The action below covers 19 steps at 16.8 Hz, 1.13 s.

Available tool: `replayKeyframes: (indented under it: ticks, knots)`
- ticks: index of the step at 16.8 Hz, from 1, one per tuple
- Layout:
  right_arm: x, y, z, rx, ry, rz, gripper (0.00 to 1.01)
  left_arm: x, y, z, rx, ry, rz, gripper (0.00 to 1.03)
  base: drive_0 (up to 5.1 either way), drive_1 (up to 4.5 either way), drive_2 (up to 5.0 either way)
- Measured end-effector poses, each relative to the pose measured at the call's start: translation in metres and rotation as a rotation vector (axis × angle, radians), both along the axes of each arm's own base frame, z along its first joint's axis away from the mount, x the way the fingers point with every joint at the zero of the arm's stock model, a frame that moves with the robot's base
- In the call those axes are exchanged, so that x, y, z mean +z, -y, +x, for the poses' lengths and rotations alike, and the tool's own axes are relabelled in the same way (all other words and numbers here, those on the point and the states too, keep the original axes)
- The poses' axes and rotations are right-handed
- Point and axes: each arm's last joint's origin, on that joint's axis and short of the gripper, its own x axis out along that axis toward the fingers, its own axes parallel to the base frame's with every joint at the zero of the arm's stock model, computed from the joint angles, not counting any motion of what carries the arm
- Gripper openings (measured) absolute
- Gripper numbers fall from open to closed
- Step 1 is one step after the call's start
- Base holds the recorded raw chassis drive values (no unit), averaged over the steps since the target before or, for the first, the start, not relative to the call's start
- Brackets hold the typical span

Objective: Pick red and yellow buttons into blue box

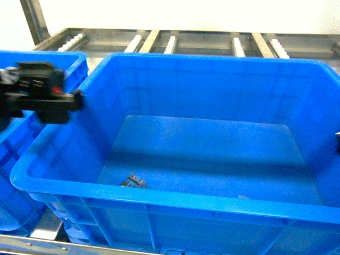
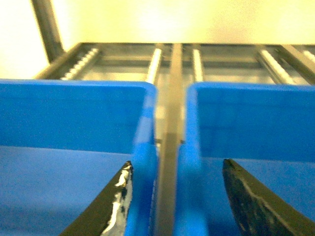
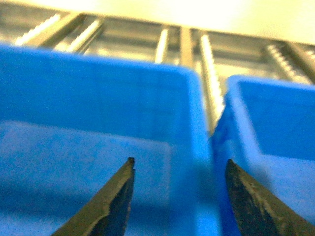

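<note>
Head view shows the large deep blue plastic crate holding one small dark object, colour unclear; both empty grippers' fingers spread, so locate remaining buttons first.

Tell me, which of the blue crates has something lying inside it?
The big middle crate: a small dark object lies on its floor near the front-left corner. No contents show in its left neighbour.

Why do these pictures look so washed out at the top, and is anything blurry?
Head view: the wall behind glares white, and the left gripper is smeared by blur; the blue box is fairly sharp. Left wrist view: yellowish glare on top, soft focus throughout, open fingers dark. Right wrist view: the same glare, and the box rims are hazier still.
</note>
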Motion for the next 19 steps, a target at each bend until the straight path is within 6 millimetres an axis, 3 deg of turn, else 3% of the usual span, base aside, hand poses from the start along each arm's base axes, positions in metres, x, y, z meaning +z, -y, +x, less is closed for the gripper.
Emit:
replayKeyframes:
  ticks: [2,4,5,7,8,12,14,19]
  knots:
    - [0.015,0.008,-0.017,0.01,0.095,0.044,0.33,0.003,-0.012,-0.023,-0.024,0.012,-0.003,0.3,0.0,0.0,0.0]
    - [-0.011,0.02,-0.041,0.0,0.012,0.036,0.06,-0.003,-0.029,-0.047,-0.017,-0.019,0.004,0.03,0.0,0.0,0.0]
    - [-0.011,0.024,-0.05,-0.002,0.012,0.039,0.02,0.0,-0.034,-0.055,-0.008,-0.008,0.002,0.02,0.0,0.0,0.0]
    - [0.0,0.029,-0.064,0.008,0.069,0.046,0.02,0.0,-0.042,-0.073,-0.025,-0.009,0.002,0.02,0.0,0.0,0.0]
    - [-0.005,0.031,-0.07,0.004,0.043,0.044,0.02,-0.001,-0.045,-0.078,-0.019,-0.013,0.003,0.02,0.0,0.0,0.0]
    - [-0.003,0.044,-0.084,-0.003,0.054,0.046,0.02,0.0,-0.051,-0.094,-0.018,-0.009,0.002,0.02,0.0,0.0,0.0]
    - [-0.003,0.044,-0.093,0.001,0.052,0.046,0.02,0.001,-0.062,-0.102,-0.021,-0.007,0.002,0.02,0.0,0.0,0.0]
    - [-0.001,0.043,-0.103,0.005,0.059,0.046,0.02,0.001,-0.062,-0.113,-0.024,-0.007,0.003,0.02,0.0,0.0,0.0]
